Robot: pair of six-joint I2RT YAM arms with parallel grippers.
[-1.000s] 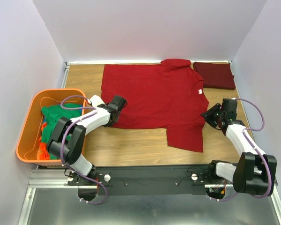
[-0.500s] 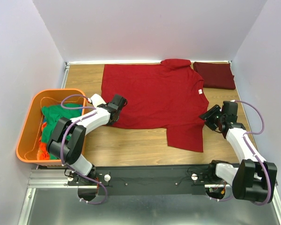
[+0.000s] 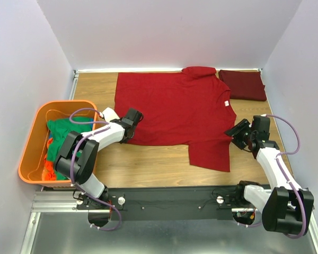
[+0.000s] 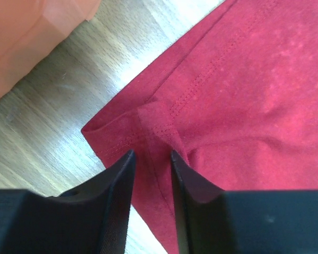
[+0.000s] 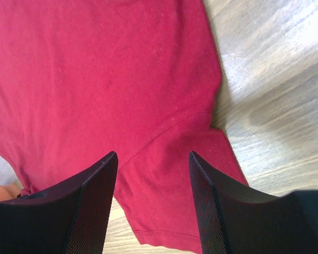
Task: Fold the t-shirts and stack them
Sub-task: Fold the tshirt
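Left gripper (image 4: 151, 156): we see its two dark fingers (image 4: 116, 201) parted by a narrow gap with nothing pinched between them. It hangs low over the near left corner of the red t-shirt (image 3: 172, 106), where the hem is turned over in a small fold.
Right gripper (image 5: 153, 156): we find the jaws set wide and loose, gripping nothing. They stand over the shirt's near right edge, where the curved sleeve seam meets the body, with bare wood just beside.
Wooden table (image 3: 148, 166): we see a bare strip of it between the arm bases and the shirt's near edge.
Red t-shirt, lie: we see it spread flat across the middle of the table, collar toward the right and bottom hem toward the left.
Near sleeve (image 3: 209, 153): it reaches toward the arm bases, lying flat.
Far sleeve (image 3: 199, 71): it is bunched at the far edge of the table.
Orange tub (image 3: 29, 143): it sits off the table's left side, beside the left arm. We see a green t-shirt (image 3: 61, 132) crumpled inside, with some orange cloth under it that we cannot make out.
Maroon t-shirt (image 3: 244, 84): it lies folded into a neat rectangle in the far right corner, just beside the red shirt's far sleeve. We cannot tell whether the two touch.
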